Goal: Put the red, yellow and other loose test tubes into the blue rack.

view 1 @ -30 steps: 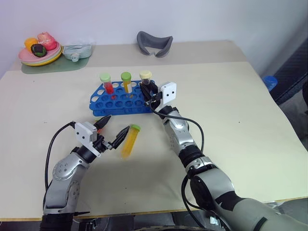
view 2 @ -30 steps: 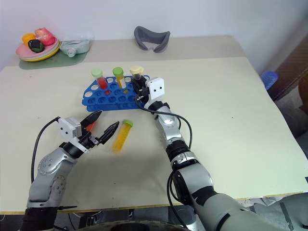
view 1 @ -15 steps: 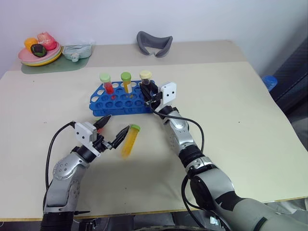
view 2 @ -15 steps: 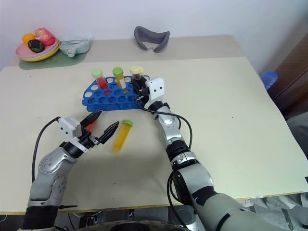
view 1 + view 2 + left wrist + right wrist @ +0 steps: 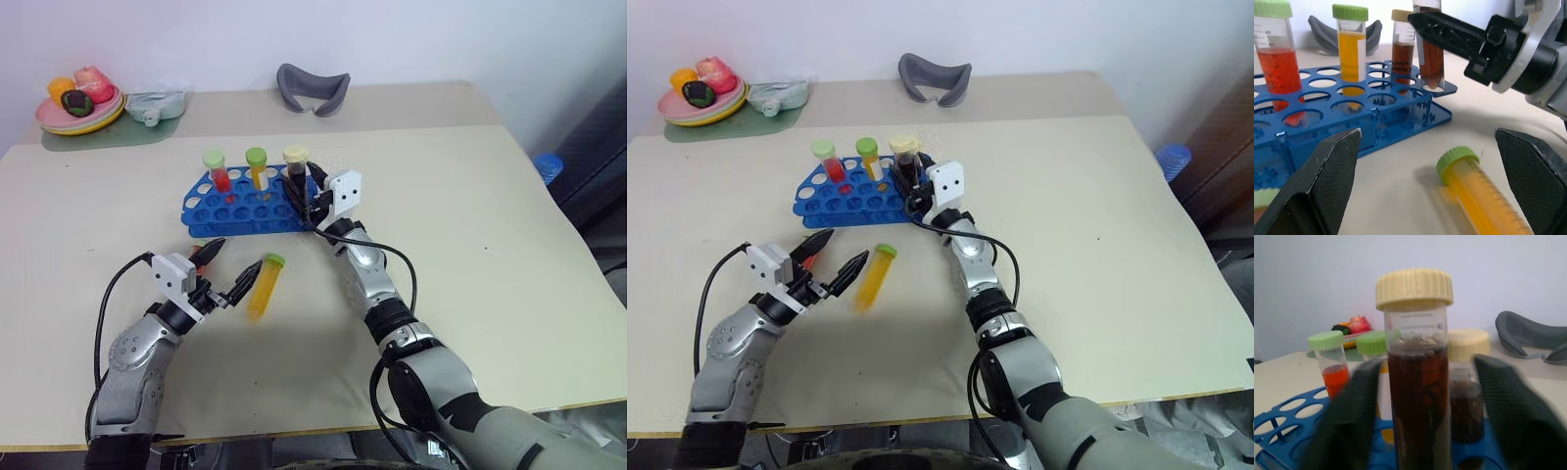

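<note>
The blue rack point(image 5: 240, 208) lies mid-table. A red tube point(image 5: 217, 168), a yellow tube point(image 5: 258, 166) and a brown tube point(image 5: 1400, 46) stand in its back row. A second brown tube point(image 5: 1418, 382) with a pale yellow cap stands upright at the rack's right-end corner. My right gripper point(image 5: 305, 188) is open, one finger on each side of this tube and clear of it. A loose yellow-orange tube point(image 5: 265, 288) with a green cap lies on the table in front of the rack. My left gripper point(image 5: 237, 255) is open just left of its cap, not touching it.
A plate of toy food point(image 5: 80, 106) sits on a green mat at the back left, with a small clear packet point(image 5: 157, 102) beside it. A grey curved object point(image 5: 313, 88) lies at the back centre. A cable loops along each forearm.
My right gripper's fingers have spread apart off the brown tube, which stays upright in the rack. The left arm and the lying tube have not moved.
</note>
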Controlling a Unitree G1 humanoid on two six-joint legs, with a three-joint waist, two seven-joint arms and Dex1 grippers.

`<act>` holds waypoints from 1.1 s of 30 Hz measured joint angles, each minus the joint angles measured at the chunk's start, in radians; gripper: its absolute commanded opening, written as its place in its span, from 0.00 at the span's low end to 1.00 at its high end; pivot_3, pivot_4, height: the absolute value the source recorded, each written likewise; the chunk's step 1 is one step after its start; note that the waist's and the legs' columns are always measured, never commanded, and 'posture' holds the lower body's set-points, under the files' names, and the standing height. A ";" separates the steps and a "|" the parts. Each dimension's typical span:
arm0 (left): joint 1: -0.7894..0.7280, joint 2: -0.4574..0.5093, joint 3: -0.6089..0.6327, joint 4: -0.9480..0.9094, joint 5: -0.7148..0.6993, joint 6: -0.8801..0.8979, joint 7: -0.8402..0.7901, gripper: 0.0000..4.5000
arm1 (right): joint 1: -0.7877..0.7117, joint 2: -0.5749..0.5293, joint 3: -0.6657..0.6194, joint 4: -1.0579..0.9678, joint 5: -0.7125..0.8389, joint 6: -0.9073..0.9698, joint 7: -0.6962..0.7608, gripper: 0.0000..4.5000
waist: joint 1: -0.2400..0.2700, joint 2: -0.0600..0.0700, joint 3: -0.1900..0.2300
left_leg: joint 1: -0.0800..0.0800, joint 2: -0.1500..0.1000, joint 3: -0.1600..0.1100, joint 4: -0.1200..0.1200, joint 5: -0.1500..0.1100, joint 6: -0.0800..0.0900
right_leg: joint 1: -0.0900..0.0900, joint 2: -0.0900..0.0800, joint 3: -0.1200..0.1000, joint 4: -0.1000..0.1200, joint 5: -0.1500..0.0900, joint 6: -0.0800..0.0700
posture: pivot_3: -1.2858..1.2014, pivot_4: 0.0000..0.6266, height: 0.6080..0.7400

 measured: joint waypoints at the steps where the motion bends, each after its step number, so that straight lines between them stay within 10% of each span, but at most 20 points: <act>1: -0.004 0.000 0.000 0.003 0.000 0.000 0.000 1.00 | 0.000 0.000 0.000 0.000 0.000 0.000 0.000 0.92 | 0.000 0.000 0.000 | 0.000 0.000 0.000 0.000 0.000 0.000 | 0.000 0.000 0.000 0.000 0.000 0.000 | 0.52 0.24 1.00; 19: -0.005 0.001 -0.002 -0.055 0.000 0.048 0.030 1.00 | 0.024 -0.002 0.025 -0.131 -0.010 0.084 0.012 0.92 | 0.000 0.000 0.000 | 0.000 0.000 0.000 0.000 0.000 0.000 | 0.000 0.000 0.000 0.000 0.000 0.000 | 0.52 0.24 1.00; 33: -0.014 0.001 -0.002 -0.055 0.000 0.055 0.032 1.00 | 0.086 -0.043 0.045 -0.489 -0.029 0.558 -0.032 0.92 | 0.002 0.000 0.000 | 0.000 0.000 0.000 0.000 0.000 0.000 | 0.000 0.000 0.000 0.000 0.000 0.000 | 0.52 0.24 1.00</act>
